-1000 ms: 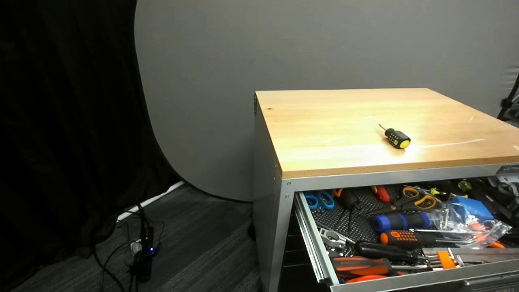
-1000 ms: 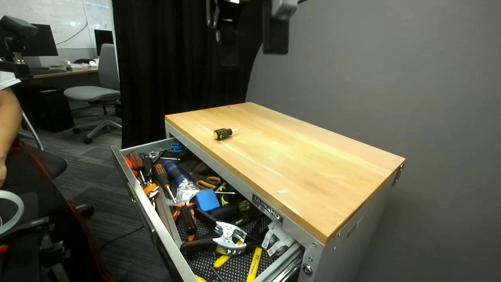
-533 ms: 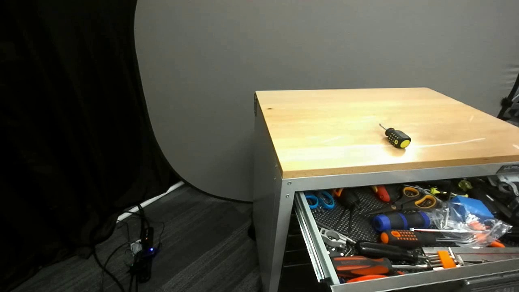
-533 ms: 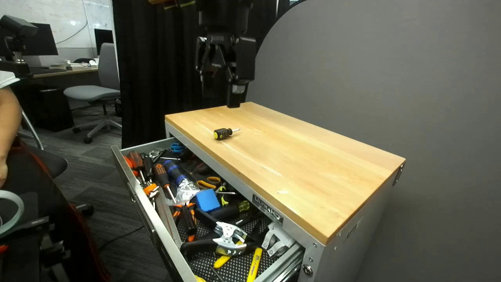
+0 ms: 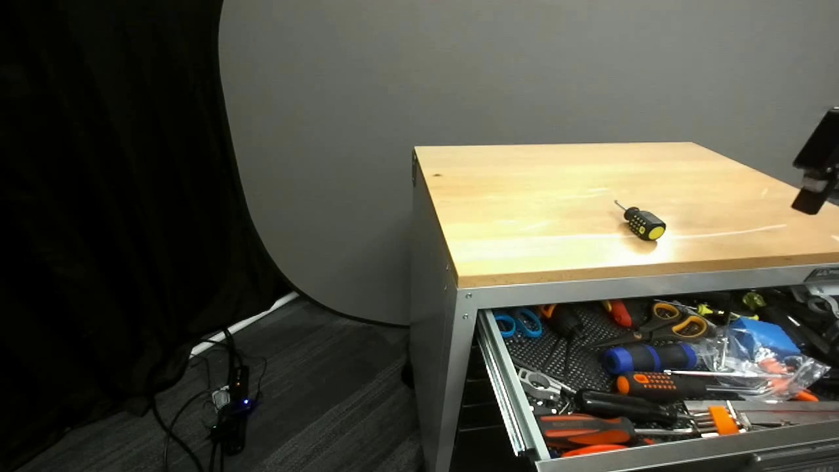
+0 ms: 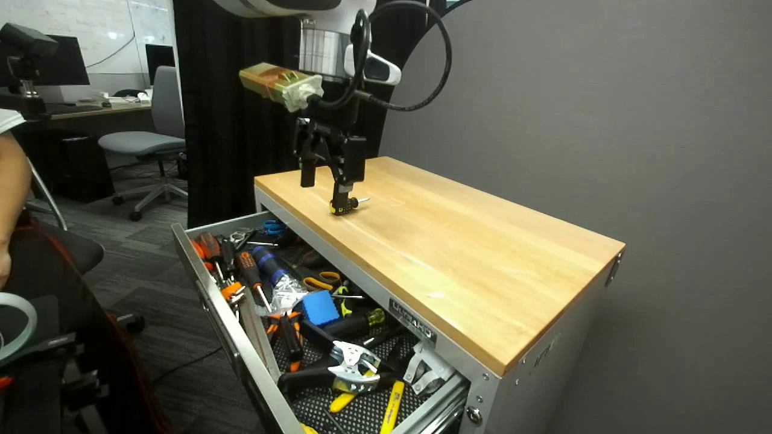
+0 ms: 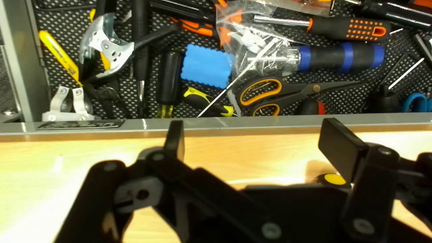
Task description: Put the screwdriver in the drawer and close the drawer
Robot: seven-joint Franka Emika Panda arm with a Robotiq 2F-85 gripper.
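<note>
The stubby black and yellow screwdriver lies on the wooden top, in both exterior views [image 5: 645, 224] [image 6: 347, 209]. Its yellow end [image 7: 335, 179] shows in the wrist view by the right finger; the rest is hidden behind the gripper. My gripper [image 6: 324, 191] points down, open and empty, jaws wide apart [image 7: 254, 138]. In an exterior view one finger overlaps the screwdriver; in an exterior view a finger [image 5: 813, 196] at the right edge is well to the right of it, above the top. The topmost drawer is pulled out, its front rim [image 5: 662, 452] [image 6: 235, 325] showing.
The drawer holds many tools: a blue block [image 6: 320, 308], scissors [image 7: 290, 92], a metal clamp [image 6: 354, 364] and an orange-dotted screwdriver [image 7: 351, 28]. The wooden top [image 6: 458, 253] ends at a straight front edge above the drawer. A person's arm [image 6: 13, 193] shows at the left.
My gripper has come down from the top of an exterior view to just above the wooden top, and a finger has entered an exterior view from the right. Screwdriver and drawer have not moved.
</note>
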